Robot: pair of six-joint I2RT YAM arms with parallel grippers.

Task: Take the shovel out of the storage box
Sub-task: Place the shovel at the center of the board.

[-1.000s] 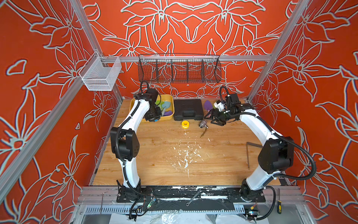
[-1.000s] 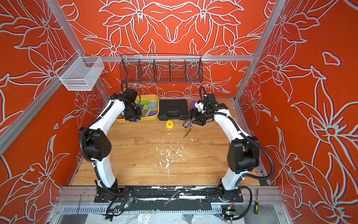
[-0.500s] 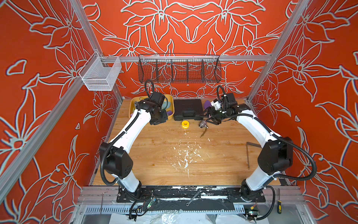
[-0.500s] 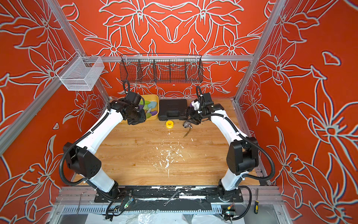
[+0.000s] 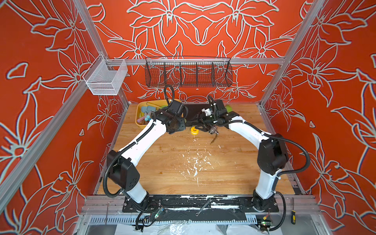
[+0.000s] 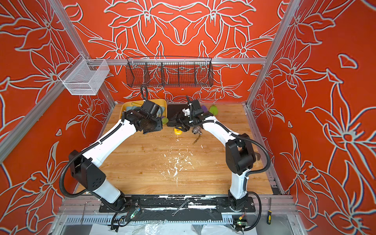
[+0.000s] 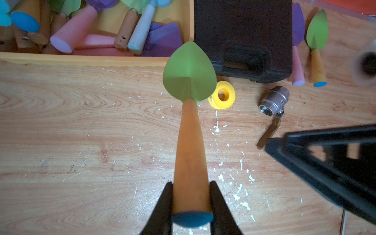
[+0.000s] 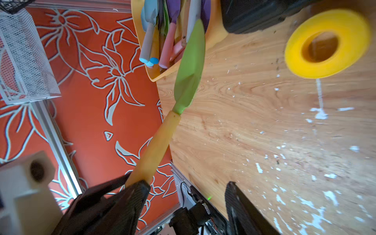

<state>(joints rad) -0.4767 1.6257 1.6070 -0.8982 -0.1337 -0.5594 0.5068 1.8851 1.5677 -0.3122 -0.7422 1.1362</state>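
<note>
Green shovel [image 7: 189, 126] between left gripper [image 7: 191, 183] jaws

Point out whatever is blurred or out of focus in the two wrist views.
Left wrist view: the shovel in the left gripper is sharp, while the pale tube at the edge is smeared. Right wrist view: the yellow tape roll is blurred, and the table around it is soft.
</note>
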